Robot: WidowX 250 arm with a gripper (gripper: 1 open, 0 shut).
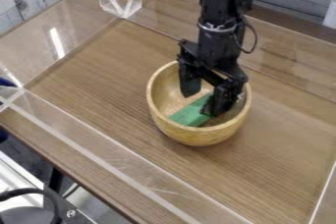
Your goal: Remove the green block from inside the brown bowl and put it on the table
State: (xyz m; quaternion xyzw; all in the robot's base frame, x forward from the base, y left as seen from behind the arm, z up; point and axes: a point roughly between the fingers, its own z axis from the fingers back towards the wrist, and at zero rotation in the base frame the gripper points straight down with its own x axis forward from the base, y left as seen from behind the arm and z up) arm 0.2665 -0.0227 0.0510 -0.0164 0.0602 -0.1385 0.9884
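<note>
Hanging straight down into the bowl, the black fingers [210,86] stand spread wide, with nothing between them; one tip sits at the left near the bowl's inner wall, the other at the right and a little nearer me. Just below and slightly to the near-left of them lies the small flat bright green block [192,113], resting on the pale floor of the round light tan wooden bowl [175,130]. Its long axis runs on a slant, from the near-left of the bowl up toward the far-right, so its far end slips under the fingers while its near end lies clear of them. I cannot tell whether either tip touches the block. By my reckoning the spread of the fingers lies roughly across the block's narrow width, which is what a pinch would need; the thing to watch is that the block sits a touch nearer than the midpoint between the tips. Around the bowl stretches the brown wood-grain desk [105,81], where the block has yet to go.
</note>
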